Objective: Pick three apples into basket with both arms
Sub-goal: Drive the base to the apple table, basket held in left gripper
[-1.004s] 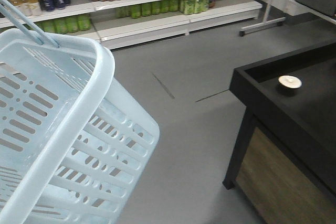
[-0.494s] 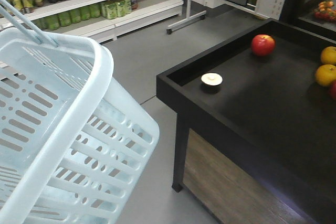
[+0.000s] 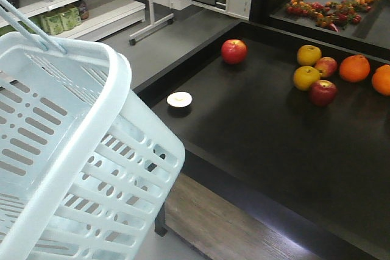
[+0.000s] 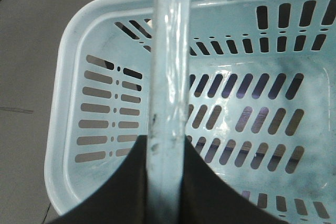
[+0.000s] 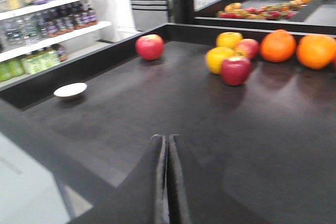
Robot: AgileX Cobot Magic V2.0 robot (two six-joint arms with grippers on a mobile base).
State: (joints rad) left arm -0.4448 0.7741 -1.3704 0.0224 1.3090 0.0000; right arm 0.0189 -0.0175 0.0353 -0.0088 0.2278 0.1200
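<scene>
The left jaws are closed around the basket handle (image 4: 169, 66), with black fingers (image 4: 118, 182) showing on both sides of the bar, which runs straight up between them. The right jaws hold nothing. Their two black fingers (image 5: 156, 182) are pressed flat together and point forward, meeting along one thin seam.

Cannot see the whole basket (image 3: 125, 83), cut by the left and bottom picture edges, nor the whole orange (image 3: 382, 80) at the right edge of the table (image 3: 244, 144); cannot tell the tiny fruits (image 3: 329, 10) behind.
</scene>
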